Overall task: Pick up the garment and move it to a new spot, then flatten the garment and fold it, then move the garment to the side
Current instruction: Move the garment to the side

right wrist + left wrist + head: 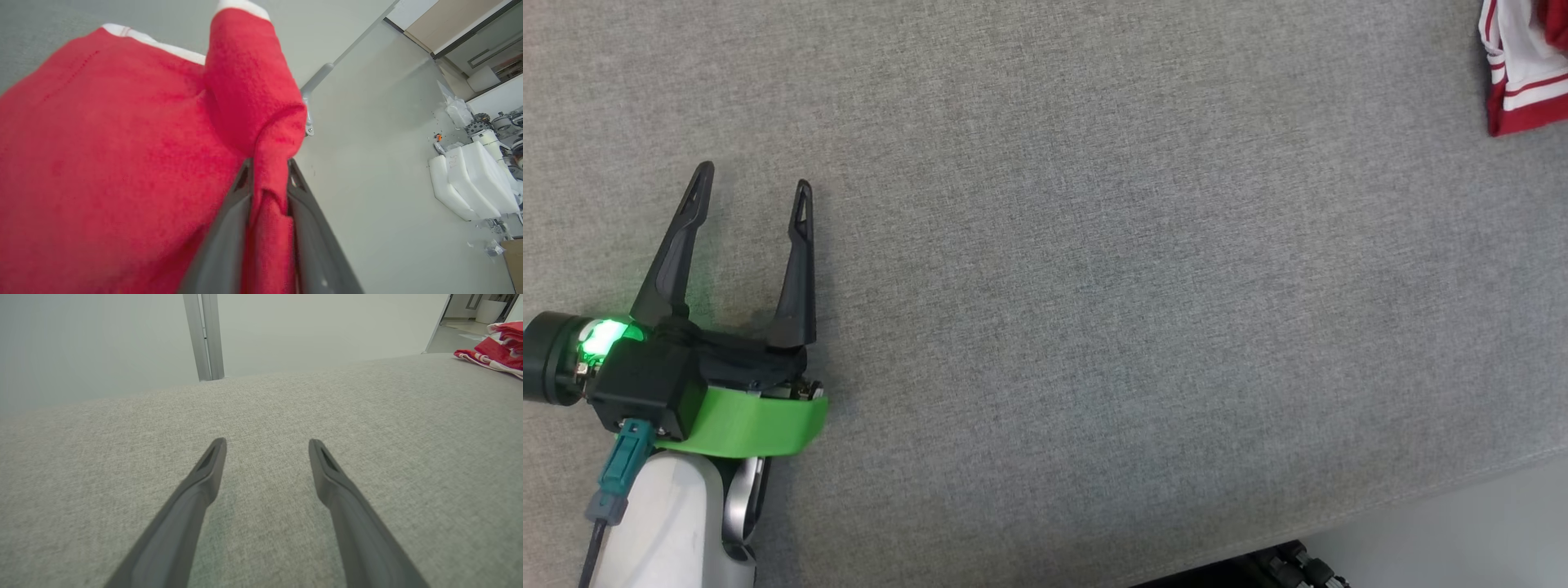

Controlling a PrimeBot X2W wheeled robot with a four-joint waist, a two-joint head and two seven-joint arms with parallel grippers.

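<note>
- The left gripper (753,177) hovers over a grey fabric surface (1094,286) with its two dark fingers spread wide; nothing lies between them.
- In the left wrist view the left gripper (267,442) has bare grey cloth under and between its fingers, which point toward a metal post (204,335) beyond the surface's far edge.
- The red and white garment (1515,73) lies well apart from the left jaws, far off to their right and ahead of the fingertips, at the surface's far right.
- From the left wrist the garment (490,351) shows as a bunched heap with white-striped edging, ahead and to the right of the fingertips.
- The right gripper (269,163) has its fingers set narrowly, both pressed against a fold of the garment (102,163) that fills the gap between them.
- Above the right fingertips the fold bulges out; the rest of the red cloth spreads to the left of the jaws.
- To the right of the right jaws, pale floor with white foam blocks (470,179) farther off.
</note>
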